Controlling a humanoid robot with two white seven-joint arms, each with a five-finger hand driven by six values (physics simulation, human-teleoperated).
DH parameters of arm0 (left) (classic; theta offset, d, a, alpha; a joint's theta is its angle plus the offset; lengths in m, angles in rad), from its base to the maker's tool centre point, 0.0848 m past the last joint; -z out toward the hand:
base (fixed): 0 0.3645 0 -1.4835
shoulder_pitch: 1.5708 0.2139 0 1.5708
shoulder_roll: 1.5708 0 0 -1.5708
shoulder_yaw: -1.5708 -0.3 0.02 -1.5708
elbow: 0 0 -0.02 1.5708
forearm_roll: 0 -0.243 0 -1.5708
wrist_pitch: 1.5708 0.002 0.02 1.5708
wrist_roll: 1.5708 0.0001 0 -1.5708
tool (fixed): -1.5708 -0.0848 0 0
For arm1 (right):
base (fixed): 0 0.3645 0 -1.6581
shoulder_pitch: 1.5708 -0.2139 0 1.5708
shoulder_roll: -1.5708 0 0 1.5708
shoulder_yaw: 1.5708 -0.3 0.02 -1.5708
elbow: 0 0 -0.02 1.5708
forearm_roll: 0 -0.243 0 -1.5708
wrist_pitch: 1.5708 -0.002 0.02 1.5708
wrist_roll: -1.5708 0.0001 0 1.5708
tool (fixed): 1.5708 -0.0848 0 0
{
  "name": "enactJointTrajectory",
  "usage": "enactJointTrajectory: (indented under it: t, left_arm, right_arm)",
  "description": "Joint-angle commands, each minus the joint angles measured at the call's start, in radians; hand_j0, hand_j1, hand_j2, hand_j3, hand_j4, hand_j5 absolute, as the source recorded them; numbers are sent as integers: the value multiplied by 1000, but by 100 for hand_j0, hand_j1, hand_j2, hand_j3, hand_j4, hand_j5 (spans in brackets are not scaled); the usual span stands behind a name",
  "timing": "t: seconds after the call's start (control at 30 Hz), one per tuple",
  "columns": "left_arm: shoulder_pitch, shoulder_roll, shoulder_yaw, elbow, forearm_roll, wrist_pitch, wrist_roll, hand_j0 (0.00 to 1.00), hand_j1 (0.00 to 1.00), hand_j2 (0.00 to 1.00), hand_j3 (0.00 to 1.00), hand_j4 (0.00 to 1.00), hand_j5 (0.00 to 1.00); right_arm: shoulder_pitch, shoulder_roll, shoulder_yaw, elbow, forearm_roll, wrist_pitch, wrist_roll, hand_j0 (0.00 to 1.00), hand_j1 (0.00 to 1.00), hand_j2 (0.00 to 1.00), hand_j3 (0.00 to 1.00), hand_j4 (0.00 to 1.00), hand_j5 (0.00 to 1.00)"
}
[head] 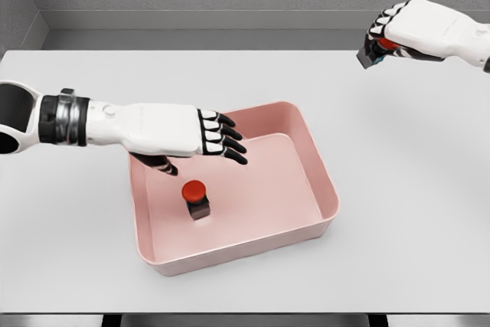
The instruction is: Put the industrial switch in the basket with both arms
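Two switches – one (197, 198) in basket (321, 166) | left hand (218, 137) spread | right hand (387, 32) gripping other (375, 51), half-hidden

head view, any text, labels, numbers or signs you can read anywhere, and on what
None can be read in this view.
Industrial switch in the basket: red button on a dark base, no lettering visible.
Second switch in the right hand: mostly covered by the fingers, nothing legible.
Pink basket: plain walls.
Left hand, open above the basket: unmarked white shell.
Table: blank.
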Motion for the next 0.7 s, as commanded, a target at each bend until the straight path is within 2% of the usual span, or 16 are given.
enactJointTrajectory:
  t: [0.0,0.07,0.13,0.17,0.23,0.3,0.5,0.67]
  left_arm:
    - [0,105,9,3,84,1,4,100,100,100,100,100,100]
    - [6,244,11,22,172,1,4,100,100,100,100,100,100]
    - [51,350,11,48,259,1,4,100,100,100,100,100,100]
    - [58,364,11,71,270,1,4,100,100,100,100,100,100]
    - [110,370,11,147,302,1,6,100,100,100,100,100,100]
    - [120,378,9,178,302,1,4,100,100,100,100,100,100]
    - [198,389,8,178,297,1,4,100,100,100,100,100,100]
    - [198,386,8,172,299,1,3,100,100,100,100,100,100]
  right_arm:
    - [0,-2,1,-35,-13,2,-1,44,44,44,44,44,44]
    - [0,-4,-1,-62,-22,2,-1,44,44,44,44,44,44]
    - [2,-2,1,-81,-23,2,-1,44,44,44,44,44,44]
    - [11,-2,2,-101,-25,2,-1,44,44,44,44,44,44]
    - [29,-2,4,-120,-26,2,-1,44,44,44,44,44,44]
    - [48,-2,5,-145,-28,2,-1,44,44,44,44,44,44]
    - [69,-37,2,-209,-69,2,-2,44,44,44,44,44,44]
    - [87,-27,5,-265,-80,2,-2,43,43,43,43,43,43]
